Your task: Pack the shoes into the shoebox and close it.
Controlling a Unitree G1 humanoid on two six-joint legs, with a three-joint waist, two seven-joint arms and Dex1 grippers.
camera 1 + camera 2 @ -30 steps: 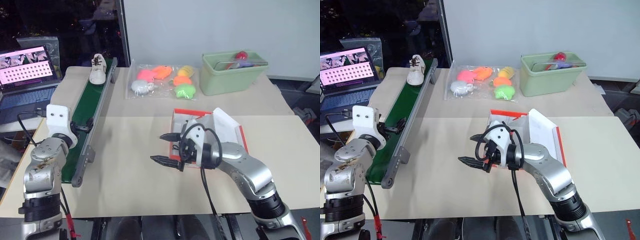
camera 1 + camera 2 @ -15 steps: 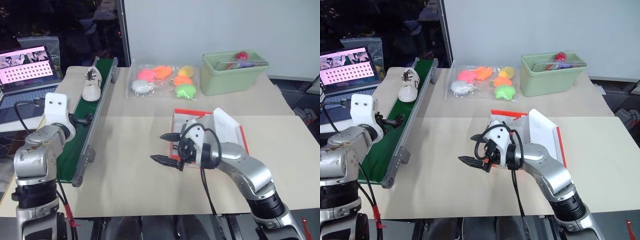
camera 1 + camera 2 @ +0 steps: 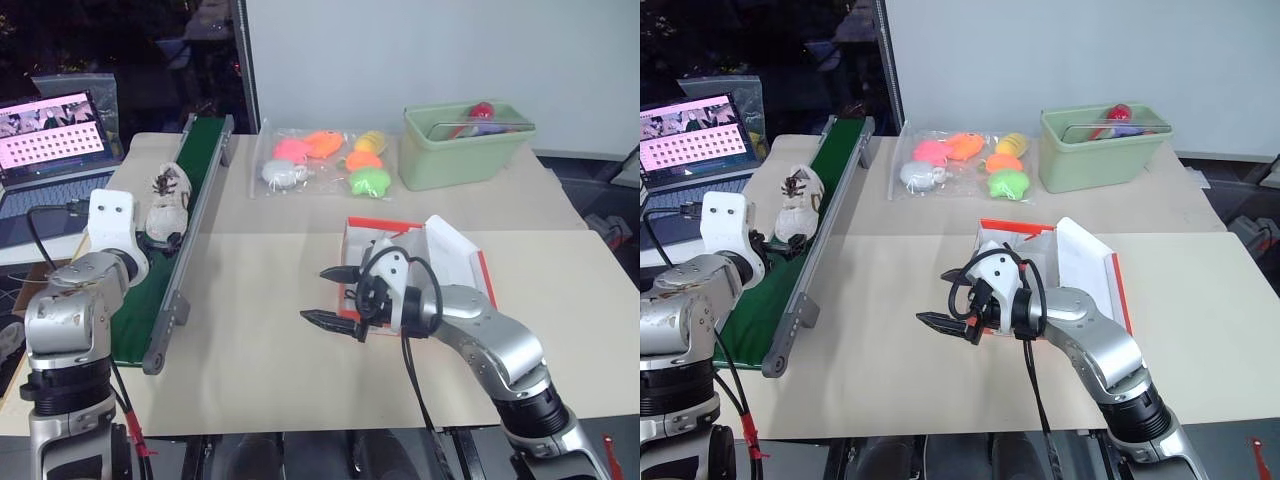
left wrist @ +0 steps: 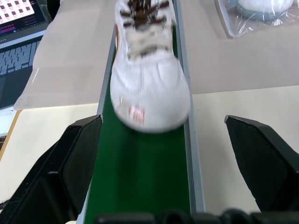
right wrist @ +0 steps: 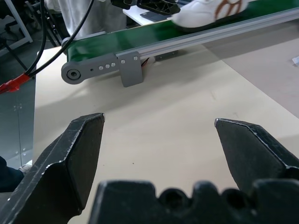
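A white sneaker with dark laces (image 3: pixel 165 203) lies on the green conveyor belt (image 3: pixel 148 300), toe toward me. My left gripper (image 4: pixel 162 120) stands open over the belt. The shoe's toe (image 4: pixel 149 93) just reaches between its fingertips (image 4: pixel 81 149), with a gap on each side. The red-orange shoebox (image 3: pixel 372 223) stands open on the table's right half, its white-lined lid (image 3: pixel 458 252) tilted back. My right gripper (image 3: pixel 315 295) hovers open in front of the box, pointing left toward the belt, with nothing between its fingers (image 5: pixel 77 149).
A clear bag of bright soft toys (image 3: pixel 325 160) and a pale green bin (image 3: pixel 465 145) sit at the back. An open laptop (image 3: pixel 50 130) stands left of the belt. The belt's near end (image 5: pixel 100 70) rests on bare beige table.
The shoe has ridden down the belt from its far end to the left gripper. The left wrist has tilted up a little. The right arm has kept still.
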